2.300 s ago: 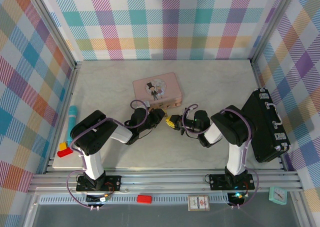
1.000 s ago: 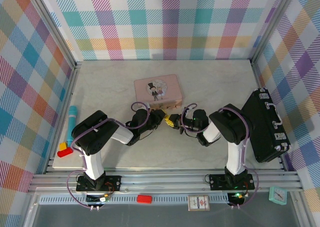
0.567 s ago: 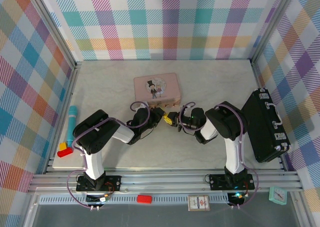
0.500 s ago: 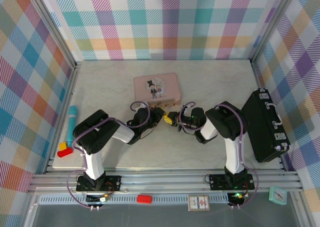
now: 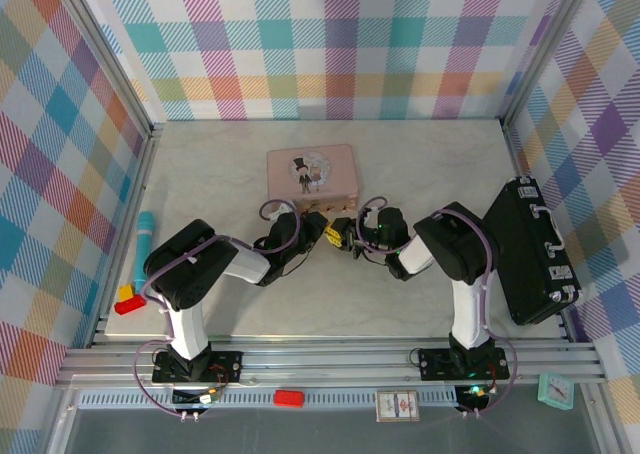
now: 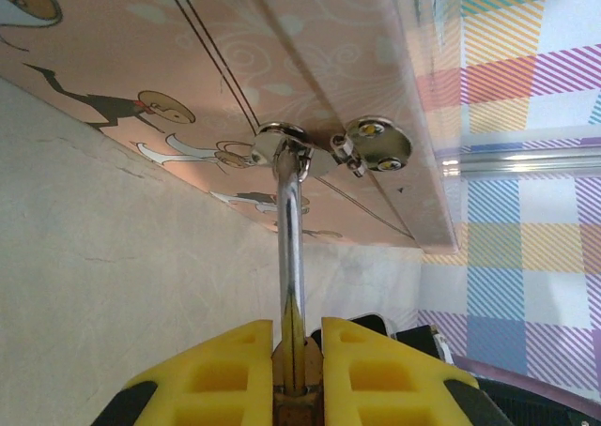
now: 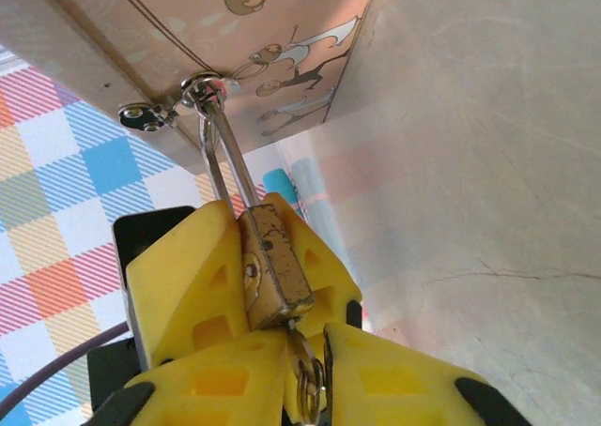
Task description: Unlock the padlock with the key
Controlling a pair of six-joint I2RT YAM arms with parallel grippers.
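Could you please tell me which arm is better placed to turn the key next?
The right, probably. The right gripper is opening around the key, whose tip meets the padlock underside. The left gripper merely clamps the padlock body, its shackle hooked through the pink tin latch.

Brass padlock point(image 7: 272, 266) (shackle point(image 7: 225, 154) through the pink tin's latch point(image 7: 202, 90)) sits tilted, the key point(image 7: 302, 365) at its base.

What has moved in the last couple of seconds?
The right gripper slid left toward the pink tin, bringing the key up to the padlock clamped in the left gripper. The black case and teal cylinder stayed put.
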